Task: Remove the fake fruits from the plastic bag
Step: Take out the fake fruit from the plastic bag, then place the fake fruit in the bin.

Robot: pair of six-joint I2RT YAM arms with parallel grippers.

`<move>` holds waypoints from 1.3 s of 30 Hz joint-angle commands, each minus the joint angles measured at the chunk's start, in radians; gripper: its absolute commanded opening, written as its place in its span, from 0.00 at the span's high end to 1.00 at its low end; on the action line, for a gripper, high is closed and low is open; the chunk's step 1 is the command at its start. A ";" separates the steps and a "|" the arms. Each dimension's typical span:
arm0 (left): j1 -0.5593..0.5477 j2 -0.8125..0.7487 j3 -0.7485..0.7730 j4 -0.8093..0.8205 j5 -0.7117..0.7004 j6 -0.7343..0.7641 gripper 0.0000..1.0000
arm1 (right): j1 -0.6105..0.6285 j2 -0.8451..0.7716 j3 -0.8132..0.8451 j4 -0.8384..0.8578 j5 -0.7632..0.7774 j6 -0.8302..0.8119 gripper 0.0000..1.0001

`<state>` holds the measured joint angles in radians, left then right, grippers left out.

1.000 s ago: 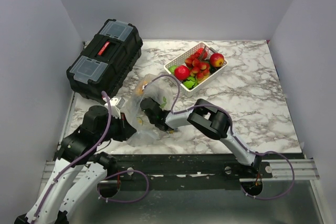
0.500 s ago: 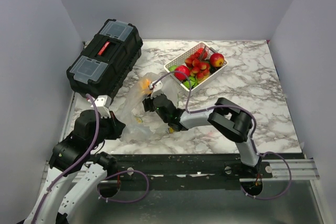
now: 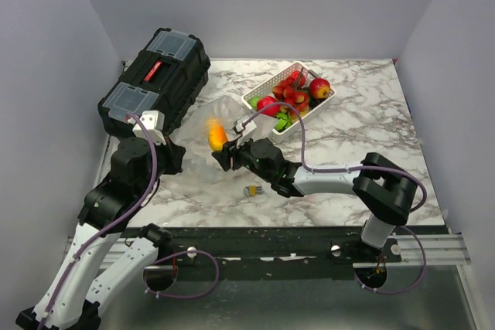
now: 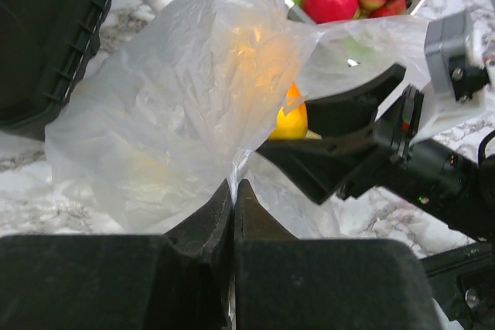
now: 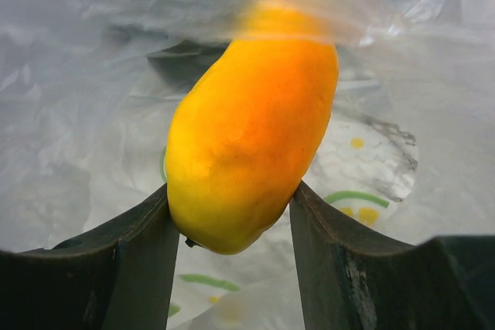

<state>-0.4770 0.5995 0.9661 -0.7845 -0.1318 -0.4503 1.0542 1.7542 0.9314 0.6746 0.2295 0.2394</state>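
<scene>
The clear crinkly plastic bag [image 3: 207, 113] hangs raised over the table's left middle. My left gripper [image 3: 179, 158] is shut on its lower edge; in the left wrist view the jaws [image 4: 233, 187] pinch the bag film [image 4: 170, 113]. My right gripper [image 3: 223, 151] is shut on an orange-yellow fake fruit [image 3: 216, 137] at the bag's mouth. In the right wrist view the fruit [image 5: 251, 121] sits between both fingers [image 5: 139, 245], with bag film behind and over its top. It also glows through the bag in the left wrist view [image 4: 291, 119]. More fake fruits [image 3: 294, 92], red and green, lie in the white basket.
The white slotted basket [image 3: 260, 91] stands at the back middle, just beyond the bag. A black toolbox [image 3: 155, 79] fills the back left, close to my left arm. A small yellowish object [image 3: 251, 190] lies on the marble below my right wrist.
My right gripper has risen and moved toward the front with the orange-yellow fruit. My left arm has lifted the bag edge. A small yellowish object now lies on the table.
</scene>
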 commanded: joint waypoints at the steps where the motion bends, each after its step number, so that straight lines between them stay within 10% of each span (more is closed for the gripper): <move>1: 0.004 0.004 -0.012 0.153 -0.041 0.045 1.00 | -0.003 -0.068 -0.044 -0.053 -0.134 0.020 0.99; 29: 0.004 -0.078 -0.085 0.237 0.131 0.019 1.00 | -0.003 -0.464 -0.155 -0.314 -0.353 0.030 0.99; 39: 0.003 0.075 0.038 0.341 0.182 0.023 1.00 | -0.003 -0.685 -0.166 -0.414 -0.141 0.025 0.99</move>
<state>-0.4770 0.6163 0.9230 -0.5419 -0.0132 -0.4313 1.0538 1.1358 0.7570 0.3386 -0.0353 0.2852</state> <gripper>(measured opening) 0.003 0.547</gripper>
